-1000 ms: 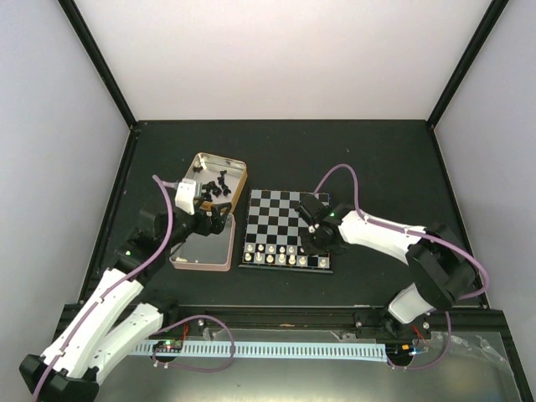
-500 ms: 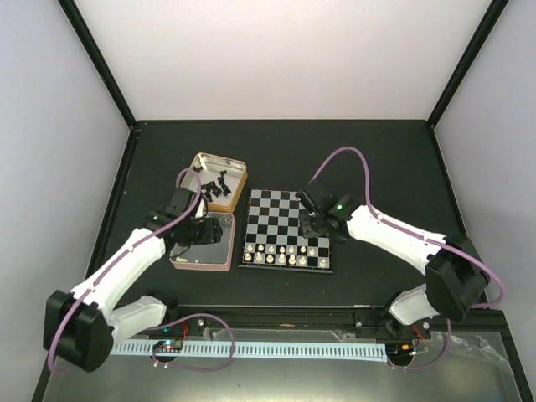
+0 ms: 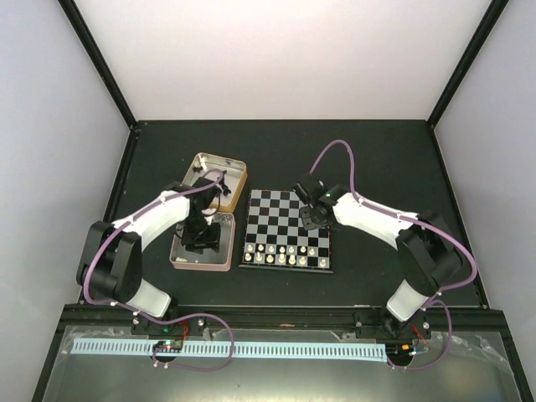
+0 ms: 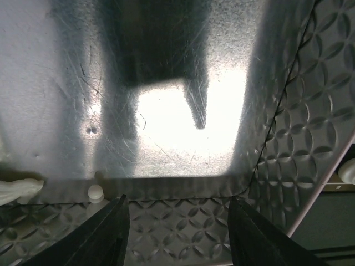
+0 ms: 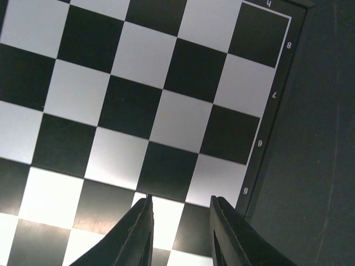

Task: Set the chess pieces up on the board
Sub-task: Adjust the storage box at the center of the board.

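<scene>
The board [image 3: 276,219] lies mid-table, and cream-white chess pieces [image 3: 283,251] fill its two near rows. My right gripper [image 3: 311,216] hovers over the board's right side. In the right wrist view it [image 5: 181,198] is open above bare squares [image 5: 177,69], with nothing between its fingers. My left gripper [image 3: 201,229] hangs over the nearer tin [image 3: 199,263]. In the left wrist view it [image 4: 176,198] stands open over the tin's shiny floor [image 4: 183,122], holding nothing. A small white piece [image 4: 95,192] lies just left of its left finger, and another white piece [image 4: 16,188] sits at the left edge.
A second, gold-rimmed tin [image 3: 239,166] sits behind the nearer one, with black pieces [image 3: 224,182] inside, partly behind my left arm. The board's dark numbered rim [image 5: 272,111] borders black table to the right. Black frame posts edge the table.
My left gripper has swung from the far tin to the nearer tin, and its jaws have narrowed. My right gripper has drawn back from the white rows toward the board's far right.
</scene>
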Action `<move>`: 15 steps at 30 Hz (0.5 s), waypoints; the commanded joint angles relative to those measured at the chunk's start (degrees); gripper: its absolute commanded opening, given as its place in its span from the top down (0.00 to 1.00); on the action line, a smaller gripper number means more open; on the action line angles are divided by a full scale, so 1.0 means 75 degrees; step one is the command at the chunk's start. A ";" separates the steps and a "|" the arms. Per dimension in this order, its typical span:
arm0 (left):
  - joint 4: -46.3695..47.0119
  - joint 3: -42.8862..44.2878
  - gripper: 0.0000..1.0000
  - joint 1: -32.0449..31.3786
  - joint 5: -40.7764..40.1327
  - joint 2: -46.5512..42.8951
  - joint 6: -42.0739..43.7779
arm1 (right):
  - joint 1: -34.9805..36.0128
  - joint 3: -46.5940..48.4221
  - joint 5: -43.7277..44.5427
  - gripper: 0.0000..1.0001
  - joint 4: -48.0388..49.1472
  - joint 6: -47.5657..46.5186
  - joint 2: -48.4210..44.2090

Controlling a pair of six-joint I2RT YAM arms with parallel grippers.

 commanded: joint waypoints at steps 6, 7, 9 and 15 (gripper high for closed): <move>0.0413 0.0978 0.41 0.0302 -0.0922 0.0185 0.0116 | -0.0252 0.0555 0.0406 0.71 0.0073 -0.0287 0.0297; 0.0500 0.1089 0.38 0.0473 -0.1181 0.0245 0.0127 | -0.0262 0.0528 0.0453 0.71 0.0099 -0.0295 0.0232; 0.0663 0.1284 0.31 0.0966 -0.1235 0.0389 0.0169 | -0.0268 0.0415 0.0527 0.71 0.0158 -0.0262 0.0100; 0.1227 0.1206 0.32 0.1848 -0.1558 0.1010 0.0240 | -0.0261 0.0212 0.0422 0.71 0.0275 -0.0086 -0.0152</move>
